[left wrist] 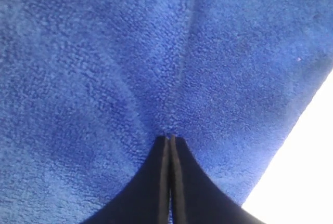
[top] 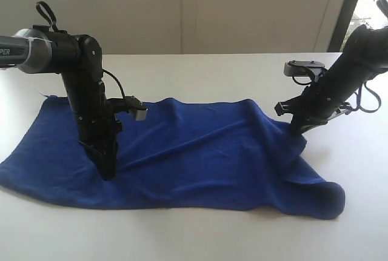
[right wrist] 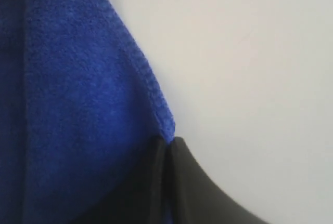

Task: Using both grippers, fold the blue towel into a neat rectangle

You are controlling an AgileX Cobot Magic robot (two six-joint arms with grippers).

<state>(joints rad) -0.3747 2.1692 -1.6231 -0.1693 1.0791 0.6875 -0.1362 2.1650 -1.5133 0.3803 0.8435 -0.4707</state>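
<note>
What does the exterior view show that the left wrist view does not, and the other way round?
Only the exterior view: the whole blue towel lying on the white table, and the right hand at its right end. Only the left wrist view: the left hand's tips up close, jaws pressed together, a crease running from their tips. Both: the towel, some table, the left hand pinching cloth.

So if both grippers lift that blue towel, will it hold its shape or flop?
Likely floppy: the blue towel bunches and sags where the right gripper pinches its edge. Probably not slippery: fuzzy pile, pinched ridge at the left gripper.
</note>
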